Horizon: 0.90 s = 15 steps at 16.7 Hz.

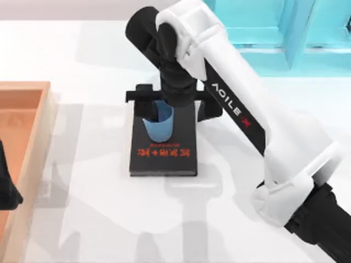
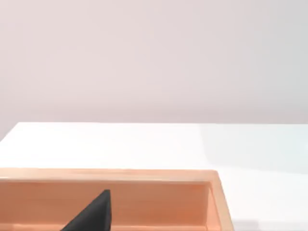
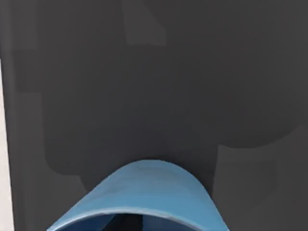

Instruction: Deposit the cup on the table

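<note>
The small blue cup (image 1: 159, 127) stands over the upper half of a black book (image 1: 163, 156) with red lettering, which lies on the white table (image 1: 98, 219). My right arm reaches in from the lower right, and its gripper (image 1: 166, 111) sits right at the cup's top, covering the rim. In the right wrist view the cup's blue rim (image 3: 139, 197) is very close, with the dark book cover (image 3: 154, 86) behind it. My left gripper (image 1: 6, 189) is parked at the left edge over the tray; one dark fingertip (image 2: 94, 214) shows in the left wrist view.
An orange wooden tray (image 1: 39, 142) runs along the left side, and its wall (image 2: 144, 195) appears in the left wrist view. A cyan shelf frame (image 1: 285, 33) stands at the back right. Bare white table lies around the book.
</note>
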Tool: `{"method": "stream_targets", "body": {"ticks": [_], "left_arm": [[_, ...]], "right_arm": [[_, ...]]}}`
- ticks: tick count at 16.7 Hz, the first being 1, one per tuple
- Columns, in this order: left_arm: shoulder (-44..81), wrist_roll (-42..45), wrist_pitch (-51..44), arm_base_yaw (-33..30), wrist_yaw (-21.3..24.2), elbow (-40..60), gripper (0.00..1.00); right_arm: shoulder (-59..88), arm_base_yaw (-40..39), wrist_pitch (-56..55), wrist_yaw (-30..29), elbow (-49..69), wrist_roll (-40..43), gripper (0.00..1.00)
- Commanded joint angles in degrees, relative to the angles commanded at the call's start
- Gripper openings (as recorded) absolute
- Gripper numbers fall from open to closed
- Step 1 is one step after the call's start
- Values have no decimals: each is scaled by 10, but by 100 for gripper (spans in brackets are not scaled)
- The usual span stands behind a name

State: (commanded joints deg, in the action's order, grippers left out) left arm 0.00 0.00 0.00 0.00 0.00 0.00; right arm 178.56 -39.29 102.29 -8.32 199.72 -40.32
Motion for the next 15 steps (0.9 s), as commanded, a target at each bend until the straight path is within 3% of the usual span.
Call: {"method": "stream_targets", "body": {"ticks": [8,15], "left_arm": [[0,0,0,0,0,0,100],[0,0,0,0,0,0,100]], "right_arm": [[0,0,0,0,0,0,2],[0,0,0,0,0,0,0]]}}
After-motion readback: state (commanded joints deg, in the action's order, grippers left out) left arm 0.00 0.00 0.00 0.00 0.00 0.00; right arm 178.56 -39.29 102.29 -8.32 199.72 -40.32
